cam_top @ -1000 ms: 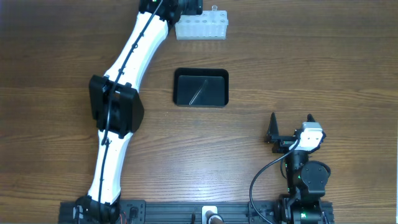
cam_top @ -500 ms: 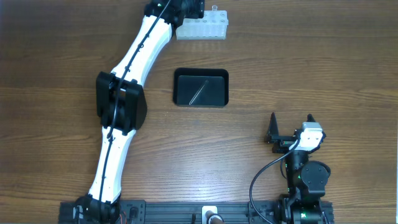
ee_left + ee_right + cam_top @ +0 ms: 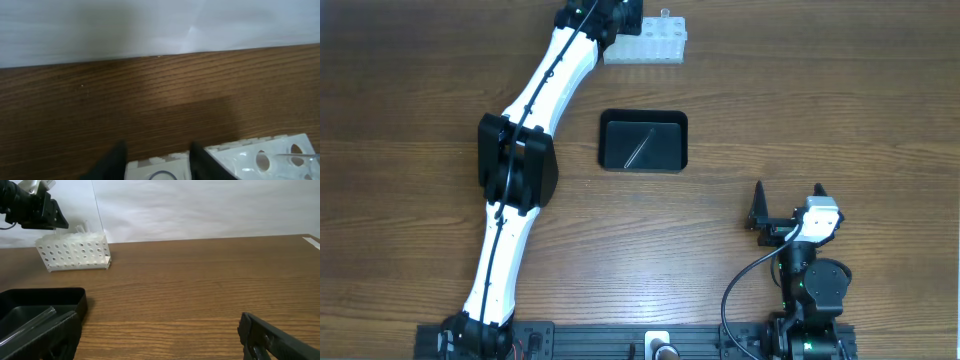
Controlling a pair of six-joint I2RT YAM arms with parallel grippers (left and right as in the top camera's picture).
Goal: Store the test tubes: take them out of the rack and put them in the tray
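The white test-tube rack (image 3: pixel 645 42) stands at the far edge of the table, with one clear tube (image 3: pixel 665 14) upright near its right end. My left gripper (image 3: pixel 620 15) sits over the rack's left end. In the left wrist view the gripper (image 3: pixel 157 146) is open, its dark fingers (image 3: pixel 117 161) on either side of a tube's round rim (image 3: pixel 161 175) that sticks up from the rack (image 3: pixel 260 155). The black tray (image 3: pixel 643 141) lies mid-table with one tube (image 3: pixel 640 150) in it. My right gripper (image 3: pixel 788 195) rests open near the front right, holding nothing.
In the right wrist view the rack (image 3: pixel 75 252) and the left gripper (image 3: pixel 35 207) are far off, and the tray (image 3: pixel 45 307) is close by. Bare wooden table lies between the tray and the right gripper (image 3: pixel 160 330). A white wall backs the far edge.
The left arm's elbow has swung slightly right and its gripper has crept closer over the rack's left end. The right arm has not moved.
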